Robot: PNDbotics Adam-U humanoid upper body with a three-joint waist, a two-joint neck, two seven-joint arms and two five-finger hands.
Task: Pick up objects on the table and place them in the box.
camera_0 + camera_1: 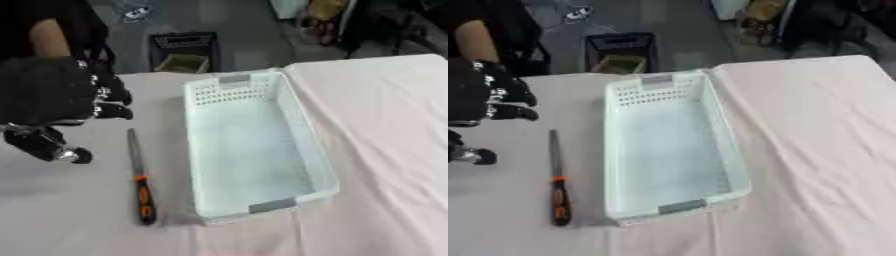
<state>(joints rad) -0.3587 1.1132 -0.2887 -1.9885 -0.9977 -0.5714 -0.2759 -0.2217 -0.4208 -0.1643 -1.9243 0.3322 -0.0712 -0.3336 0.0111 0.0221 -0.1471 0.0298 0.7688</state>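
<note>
- Step in hand: approach — the left robot hand (pixel 52 95) hovered, fingers open, holding nothing, beside the file (pixel 138 175).
- Next: descend, grasp its orange-black handle, carry it to the empty box (pixel 254 145).

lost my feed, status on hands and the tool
Left hand above table, holding nothing. Right hand not seen. File flat left of box, untouched. Box empty, nothing in way.

Counted on the bench (pixel 385 130): one box (pixel 254 145), pale and perforated; one file (pixel 140 180) with an orange-and-black handle. One hand (pixel 52 95) is seen, at the left edge. One dark crate (pixel 184 50) is seen on the floor beyond.
</note>
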